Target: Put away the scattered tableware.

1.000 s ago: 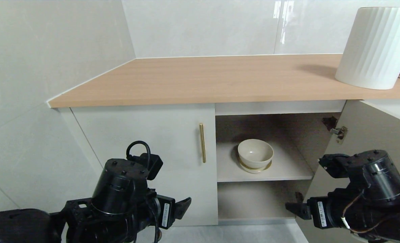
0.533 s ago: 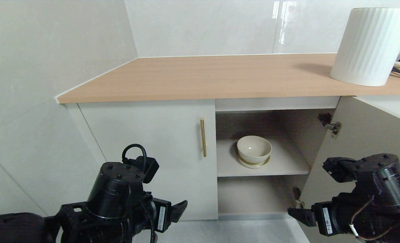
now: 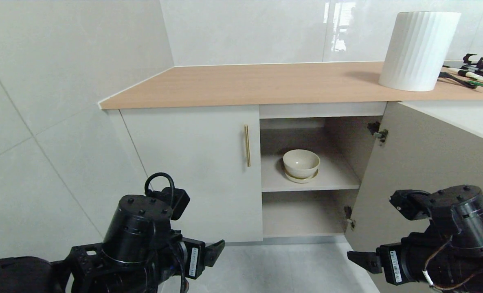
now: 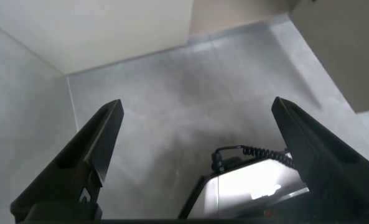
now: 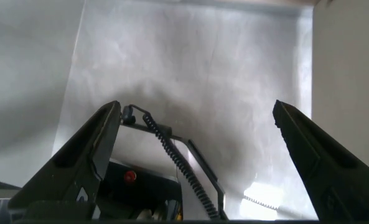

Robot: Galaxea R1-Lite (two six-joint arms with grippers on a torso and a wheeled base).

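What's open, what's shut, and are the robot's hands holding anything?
Left cabinet door: shut.
Right cabinet door: swung open.
Bowl: upright, empty, on a plate on the upper shelf.
White ribbed container: upright on the counter.
Left gripper: open, empty.
Right gripper: open, empty.

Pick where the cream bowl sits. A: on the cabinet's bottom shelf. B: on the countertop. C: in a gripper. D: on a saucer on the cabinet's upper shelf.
D: the bowl rests on a saucer on the upper shelf.

Cream bowl [image 3: 301,162], gold-rimmed saucer [image 3: 301,177]
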